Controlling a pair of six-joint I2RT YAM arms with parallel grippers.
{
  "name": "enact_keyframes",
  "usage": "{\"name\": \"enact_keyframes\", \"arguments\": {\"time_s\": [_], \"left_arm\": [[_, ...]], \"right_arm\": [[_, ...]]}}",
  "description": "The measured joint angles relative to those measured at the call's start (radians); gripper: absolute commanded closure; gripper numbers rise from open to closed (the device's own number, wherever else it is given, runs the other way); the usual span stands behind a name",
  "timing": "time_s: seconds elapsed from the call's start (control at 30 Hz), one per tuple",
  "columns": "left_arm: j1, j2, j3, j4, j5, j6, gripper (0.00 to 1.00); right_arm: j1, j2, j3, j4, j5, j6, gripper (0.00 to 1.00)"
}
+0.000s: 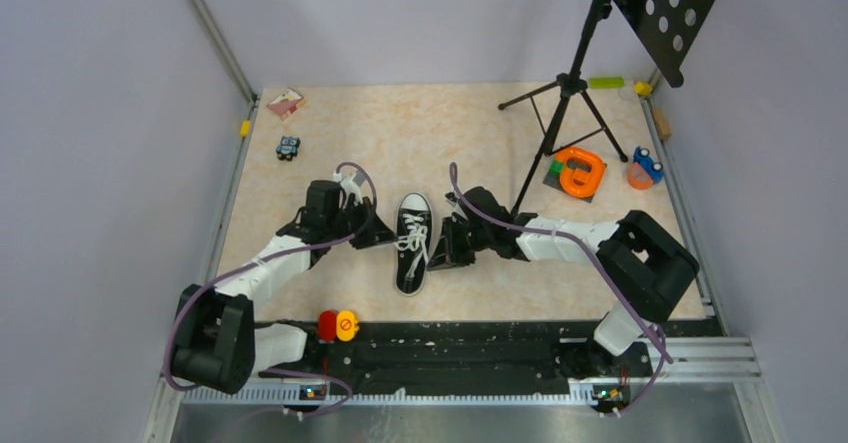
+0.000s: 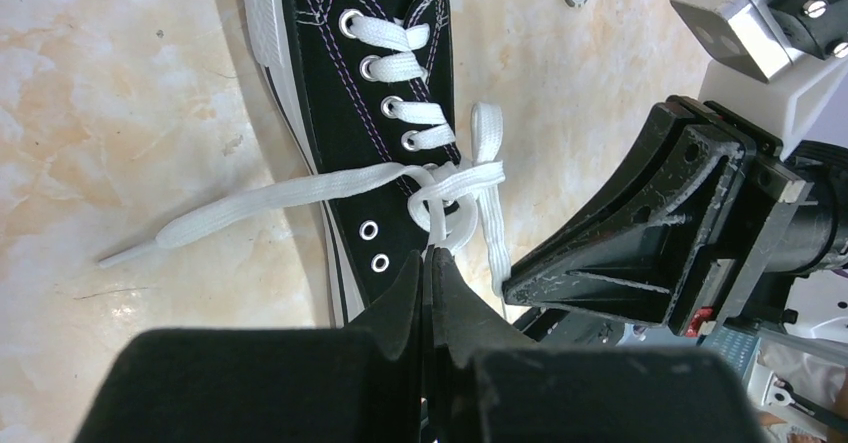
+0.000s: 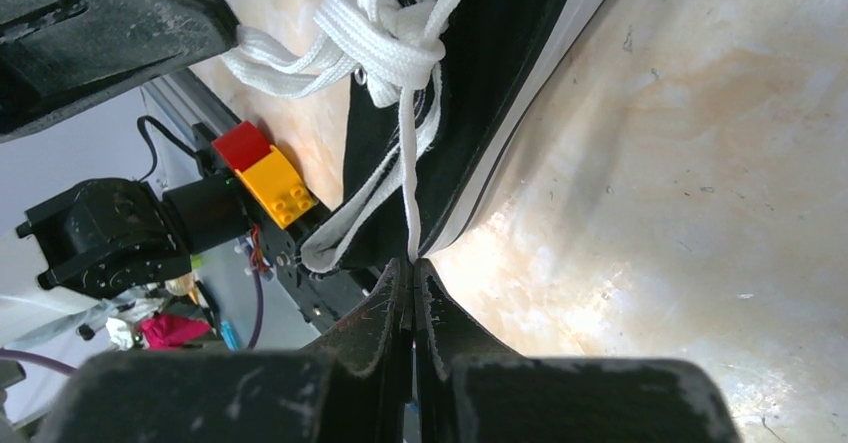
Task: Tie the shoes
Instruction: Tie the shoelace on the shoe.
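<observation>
Left gripper point(image 2: 430, 263) and right gripper point(image 3: 412, 268) each clamped tight on laces point(image 2: 300, 191), sneaker point(image 2: 335, 103) toe in full view

Beige table point(image 1: 450, 133) bears a sneaker point(image 1: 412, 253) (tripod stand point(image 1: 565, 113) beyond).

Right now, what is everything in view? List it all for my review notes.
sneaker: one, black with white toe cap, table centre, between the arms
laces: white, knotted over the sneaker, ends trailing
tripod: one, black, far right
ring: one, orange, on a grey tile by the tripod
small toy: one, blue and orange, right edge
toy car: one, blue, far left
blocks: two, red and yellow, near rail
table: one, beige marbled
left claw: black, shut on a lace
right claw: black, shut on a lace
</observation>
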Motion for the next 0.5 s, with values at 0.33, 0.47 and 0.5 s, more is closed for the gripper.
{"name": "enact_keyframes", "arguments": {"time_s": [0.33, 0.47, 0.5], "left_arm": [[0.0, 0.021, 0.005, 0.006, 0.0, -0.008, 1.0], [0.0, 0.02, 0.005, 0.008, 0.0, -0.009, 1.0], [0.0, 0.02, 0.005, 0.008, 0.0, -0.009, 1.0]], "right_arm": [[0.031, -0.015, 0.002, -0.076, 0.014, -0.061, 0.56], [0.019, -0.015, 0.036, -0.155, 0.065, -0.106, 0.54], [0.01, -0.015, 0.051, -0.159, 0.076, -0.113, 0.54]]}}
